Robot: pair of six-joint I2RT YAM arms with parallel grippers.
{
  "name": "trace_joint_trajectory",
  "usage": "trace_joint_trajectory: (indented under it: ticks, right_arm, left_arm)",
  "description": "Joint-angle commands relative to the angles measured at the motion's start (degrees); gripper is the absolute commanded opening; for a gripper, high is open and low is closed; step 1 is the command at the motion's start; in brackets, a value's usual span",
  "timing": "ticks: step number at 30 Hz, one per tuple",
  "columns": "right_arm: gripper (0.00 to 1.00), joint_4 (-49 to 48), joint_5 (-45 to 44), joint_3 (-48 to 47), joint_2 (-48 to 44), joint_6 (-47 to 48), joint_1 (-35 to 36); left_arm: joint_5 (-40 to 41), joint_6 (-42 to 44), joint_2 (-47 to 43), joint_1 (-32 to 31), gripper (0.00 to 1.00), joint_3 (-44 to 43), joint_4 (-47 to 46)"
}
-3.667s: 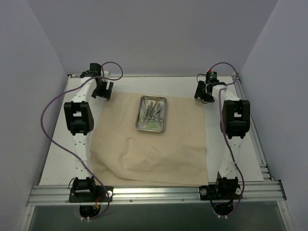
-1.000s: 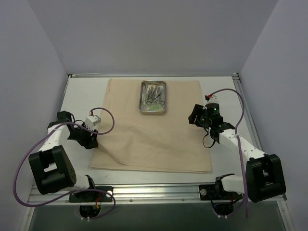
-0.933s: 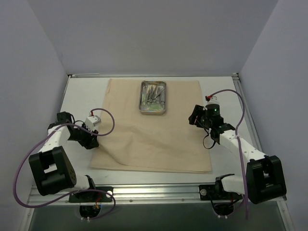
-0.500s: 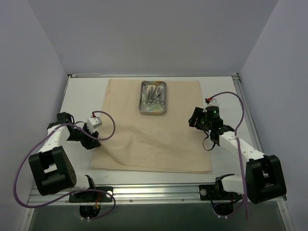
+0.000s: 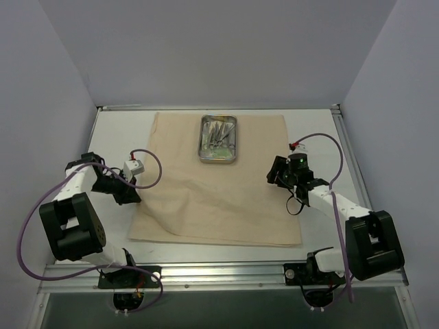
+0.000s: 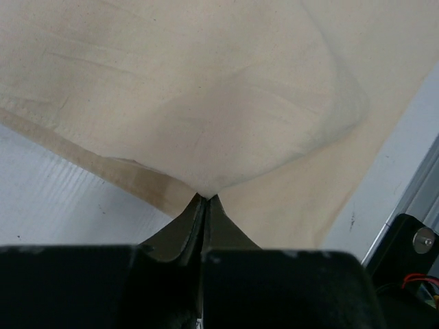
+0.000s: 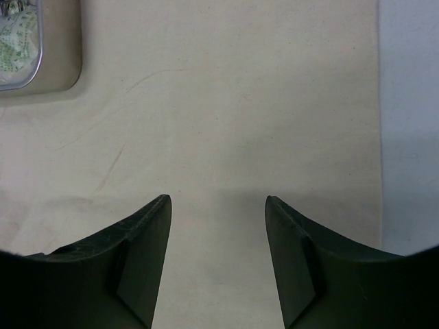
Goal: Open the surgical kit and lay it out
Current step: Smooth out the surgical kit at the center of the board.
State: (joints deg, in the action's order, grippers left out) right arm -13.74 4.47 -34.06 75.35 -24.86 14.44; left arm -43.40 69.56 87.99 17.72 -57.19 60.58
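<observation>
The surgical kit lies spread on the table: its beige cloth wrap (image 5: 219,199) is flat, and the steel tray (image 5: 219,139) sits at the wrap's far middle holding metal instruments and green packets. At the cloth's left edge my left gripper (image 5: 130,197) is low. In the left wrist view that gripper (image 6: 204,199) is shut on a pinched fold of the cloth (image 6: 226,103), which puckers up at the tips. My right gripper (image 5: 276,171) hovers over the cloth's right side; in the right wrist view it (image 7: 218,202) stands open with only cloth (image 7: 226,123) below, and the tray's corner (image 7: 55,75) shows at top left.
White table (image 5: 116,130) borders the cloth on both sides, with bare table (image 7: 411,123) just right of the cloth's edge. An aluminium rail (image 5: 219,274) runs along the near edge, and grey walls enclose the left, back and right.
My left gripper has shut, pinching the cloth's left edge, and its arm has drawn slightly back to the left. The right gripper has crept a little left over the cloth.
</observation>
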Motion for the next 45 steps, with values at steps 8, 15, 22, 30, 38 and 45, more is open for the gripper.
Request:
trace_joint_trajectory:
  ticks: [8,15,22,30,38,45]
  right_arm:
    - [0.50,-5.9,-10.0,-2.8,2.4,-4.4,14.3]
    - [0.50,-13.7,-12.3,-9.8,10.1,-4.1,28.5]
    - [0.54,-26.0,-0.9,-20.2,24.8,4.6,42.9]
    - [0.55,-32.9,2.7,-29.9,39.9,5.6,46.5]
    - [0.54,-28.5,-1.1,-36.0,43.8,6.1,47.2]
    - [0.56,-24.7,-1.0,-40.5,45.7,8.5,47.4]
  left_arm:
    - [3.3,-14.1,-1.3,-2.9,0.02,-12.1,10.7]
    - [14.2,-25.1,3.5,-8.0,0.02,-10.7,2.2]
    - [9.6,-32.0,11.5,-8.8,0.02,-16.3,-3.6]
    - [8.7,-32.1,13.5,-8.8,0.02,-17.2,-4.4]
    - [8.0,-31.3,14.6,-8.8,0.02,-17.4,-4.4]
    - [7.5,-31.4,16.3,-8.8,0.02,-18.0,-4.1]
